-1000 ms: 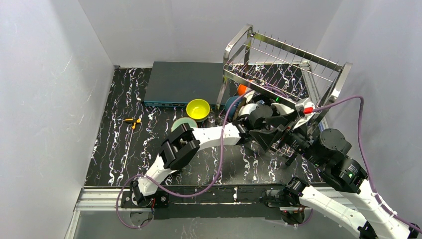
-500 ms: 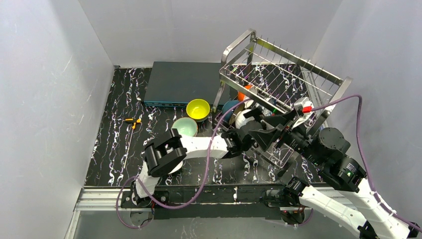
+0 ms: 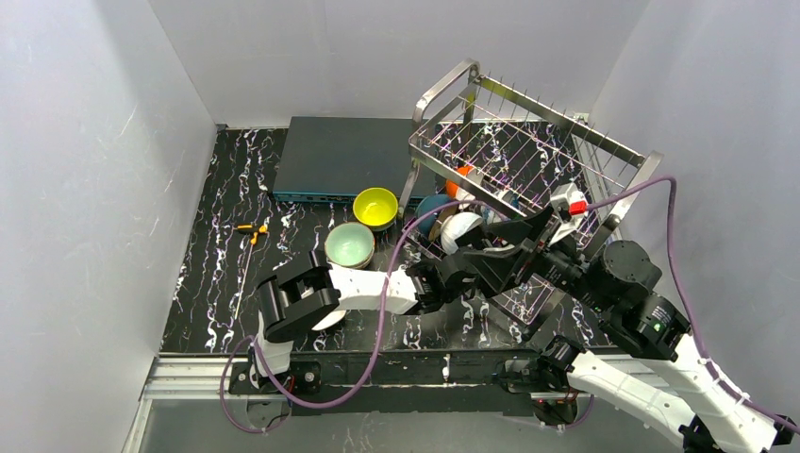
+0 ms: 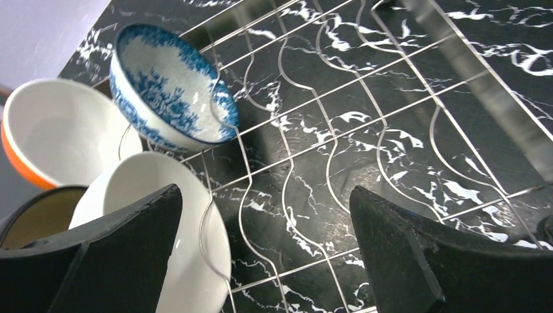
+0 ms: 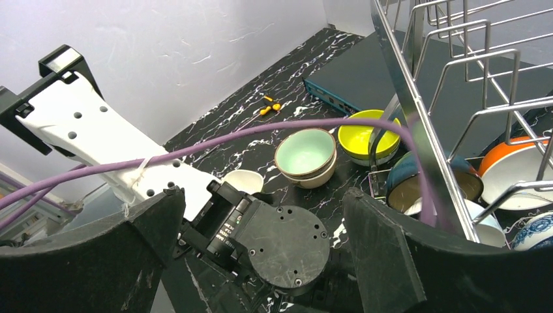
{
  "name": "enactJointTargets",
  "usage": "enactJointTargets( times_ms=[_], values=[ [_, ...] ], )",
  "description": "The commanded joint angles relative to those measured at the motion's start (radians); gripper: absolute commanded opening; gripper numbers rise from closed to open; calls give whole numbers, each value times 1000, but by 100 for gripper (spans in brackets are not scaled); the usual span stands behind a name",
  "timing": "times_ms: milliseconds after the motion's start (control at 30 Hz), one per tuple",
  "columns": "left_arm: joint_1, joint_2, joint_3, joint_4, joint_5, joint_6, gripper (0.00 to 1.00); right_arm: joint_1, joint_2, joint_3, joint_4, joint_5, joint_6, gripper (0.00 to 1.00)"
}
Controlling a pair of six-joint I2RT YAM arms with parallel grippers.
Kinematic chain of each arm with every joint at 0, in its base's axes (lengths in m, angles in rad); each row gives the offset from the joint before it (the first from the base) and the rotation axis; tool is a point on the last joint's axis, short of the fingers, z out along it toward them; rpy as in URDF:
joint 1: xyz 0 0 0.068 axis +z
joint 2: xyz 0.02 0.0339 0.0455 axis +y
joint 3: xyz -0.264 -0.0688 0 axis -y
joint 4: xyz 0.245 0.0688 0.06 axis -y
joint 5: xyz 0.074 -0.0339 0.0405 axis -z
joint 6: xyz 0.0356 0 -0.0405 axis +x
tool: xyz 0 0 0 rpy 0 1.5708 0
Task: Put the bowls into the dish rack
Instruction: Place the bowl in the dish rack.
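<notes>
Shiny wire dish rack cradles glossy round bowls; black marbled table

The black, white-veined table carries the dish rack directly ahead of the left gripper. To that gripper's left sit a yellow bowl and a pale green bowl nested in a tan bowl. A white bowl lies nearer the front edge, close beside its arm. Well off to the left lies a small orange-handled tool, and a flat dark grey-blue box rests beyond the bowls.
</notes>
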Motion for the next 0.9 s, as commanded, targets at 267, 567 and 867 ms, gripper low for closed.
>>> enactJointTargets(
  times_ms=[267,567,867],
  values=[
    [-37,-61,-1,146,264,73,96,-14,10,7,24,94,-9,99],
    [-73,-98,-127,175,289,6,93,-14,-2,27,27,93,-15,99],
    [-123,-259,-275,222,184,-53,95,-14,-3,31,43,82,-17,99]
  ],
)
